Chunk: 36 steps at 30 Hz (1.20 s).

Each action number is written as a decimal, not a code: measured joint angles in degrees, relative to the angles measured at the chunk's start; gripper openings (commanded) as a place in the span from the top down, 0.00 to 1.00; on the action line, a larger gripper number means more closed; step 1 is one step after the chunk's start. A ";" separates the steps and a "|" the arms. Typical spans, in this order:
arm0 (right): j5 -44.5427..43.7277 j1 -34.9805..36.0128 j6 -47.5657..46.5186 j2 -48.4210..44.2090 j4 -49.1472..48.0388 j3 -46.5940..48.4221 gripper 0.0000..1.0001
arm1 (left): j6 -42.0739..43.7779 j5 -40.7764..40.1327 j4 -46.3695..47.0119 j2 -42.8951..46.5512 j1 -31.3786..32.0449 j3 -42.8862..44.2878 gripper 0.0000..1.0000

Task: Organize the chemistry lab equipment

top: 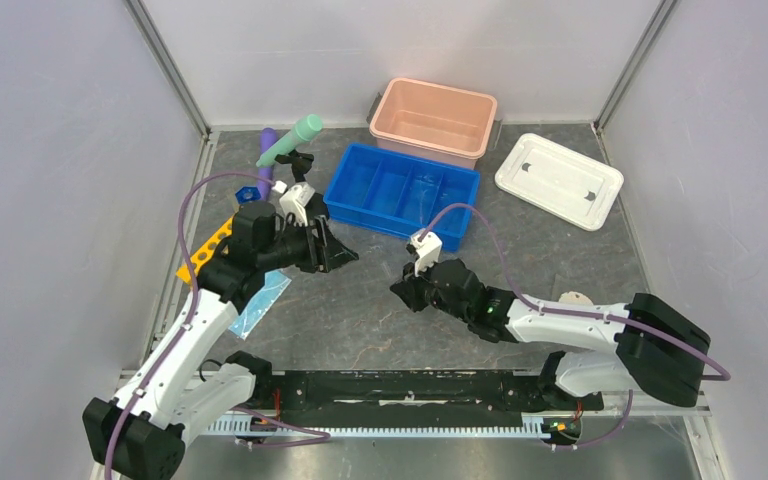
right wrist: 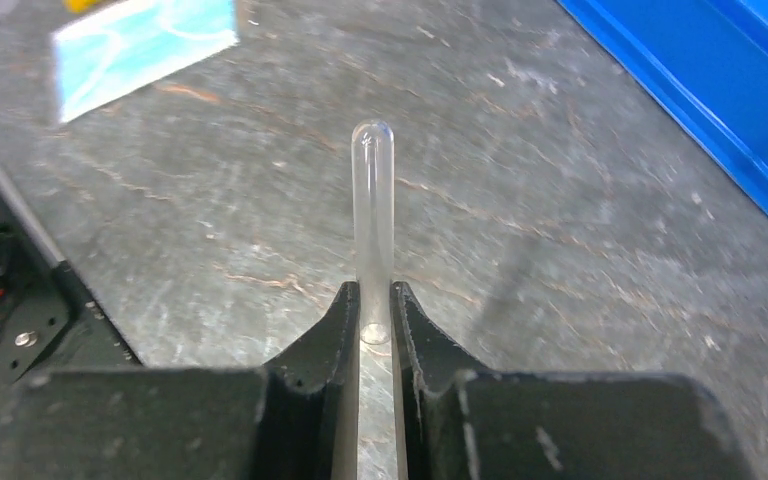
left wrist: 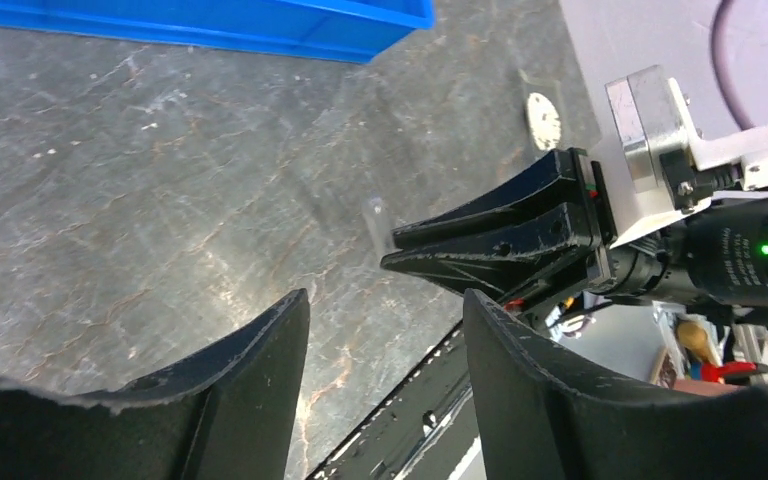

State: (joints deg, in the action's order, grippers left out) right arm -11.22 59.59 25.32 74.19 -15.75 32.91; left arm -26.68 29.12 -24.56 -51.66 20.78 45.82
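Note:
My right gripper (right wrist: 375,295) is shut on the open end of a clear glass test tube (right wrist: 373,200), which sticks out forward above the table; it sits mid-table in the top view (top: 401,290). My left gripper (left wrist: 385,310) is open and empty, pointing at the right gripper (left wrist: 500,235), and stands left of centre in the top view (top: 345,252). The yellow holed rack (top: 208,250) and light-blue mask (top: 260,303) lie under the left arm. The mint-green tube (top: 290,140), purple tube (top: 266,160) and black clamp stand (top: 300,162) are at the back left.
A blue divided tray (top: 402,190) sits at the back centre, a pink bin (top: 433,120) behind it and a white lid (top: 558,180) to the right. A small white disc (top: 572,297) lies by the right arm. The mask also shows in the right wrist view (right wrist: 145,50).

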 measured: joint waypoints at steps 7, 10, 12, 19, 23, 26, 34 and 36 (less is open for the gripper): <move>7.65 0.02 -6.03 -0.87 -13.57 -2.25 0.85 | -2.69 5.95 2.51 -1.05 0.37 0.42 0.35; 9.14 0.04 -7.17 -0.87 -16.90 -2.25 0.85 | -3.63 7.72 2.86 -2.93 0.57 0.50 0.35; 10.19 0.04 -7.67 -0.87 -18.34 -2.25 0.85 | -4.02 8.55 2.84 -3.93 0.66 0.50 0.35; 13.03 0.33 -8.35 -0.28 -20.63 -2.14 0.85 | -4.20 8.98 2.89 -4.81 0.76 0.50 0.40; 14.12 0.63 -8.70 -0.07 -20.63 -1.97 0.85 | -4.28 8.98 2.93 -6.16 0.76 0.52 0.51; 14.23 0.70 -8.72 -0.04 -20.63 -1.84 0.85 | -4.72 9.33 3.04 -7.58 0.85 0.52 0.59; 14.23 0.70 -8.76 0.39 -20.26 -1.84 0.82 | -5.25 11.39 3.48 -8.74 0.90 0.83 0.78; 14.23 0.70 -8.76 0.55 -20.31 -1.84 0.79 | -5.22 11.41 3.48 -8.90 0.92 0.85 0.80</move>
State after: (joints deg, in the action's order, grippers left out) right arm 3.01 60.29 16.56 74.74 -36.05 31.07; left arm -31.90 40.53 -21.08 -60.55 21.69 46.68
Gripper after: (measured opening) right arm 0.184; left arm 0.245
